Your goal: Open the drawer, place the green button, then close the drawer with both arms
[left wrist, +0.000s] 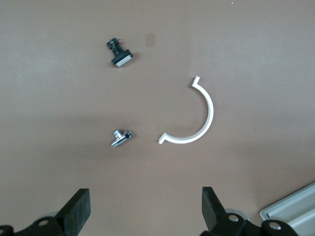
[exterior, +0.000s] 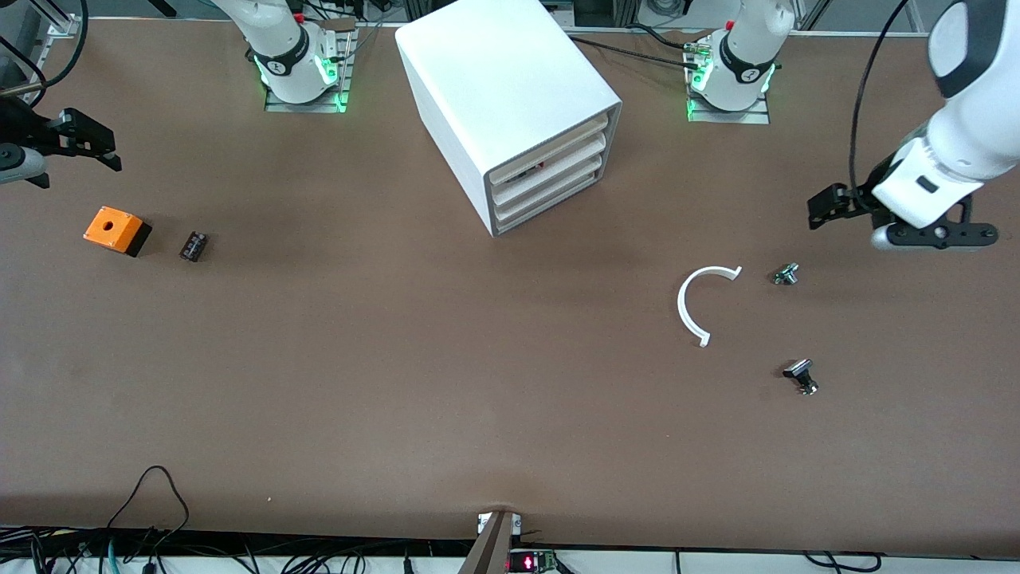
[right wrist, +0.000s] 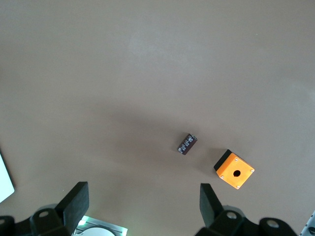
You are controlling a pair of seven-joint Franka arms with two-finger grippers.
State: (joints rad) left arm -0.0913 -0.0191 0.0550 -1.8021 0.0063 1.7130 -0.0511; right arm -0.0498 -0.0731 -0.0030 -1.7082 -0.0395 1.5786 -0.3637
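Drawer cabinet (exterior: 510,112), seen from the front, has all its drawer fronts (exterior: 550,179) pushed in. A small greenish button (exterior: 786,274) lies on the counter (exterior: 446,383) toward the left arm's end, beside a white C-shaped clip (exterior: 695,303), so it is not in a drawer. A black-bodied button (exterior: 801,376) lies nearer the camera. Judging from this, the opening step is in hand, and a tool must reach a drawer front. The left tool (exterior: 825,209) hangs over the counter near the greenish button. The right tool (exterior: 100,147) waits over the other end, near an orange box (exterior: 115,229).

Left wrist view: the tool (left wrist: 145,209) is spread wide above the button (left wrist: 120,137).

Right wrist view: the tool (right wrist: 143,204) is likewise agape, holding nothing.
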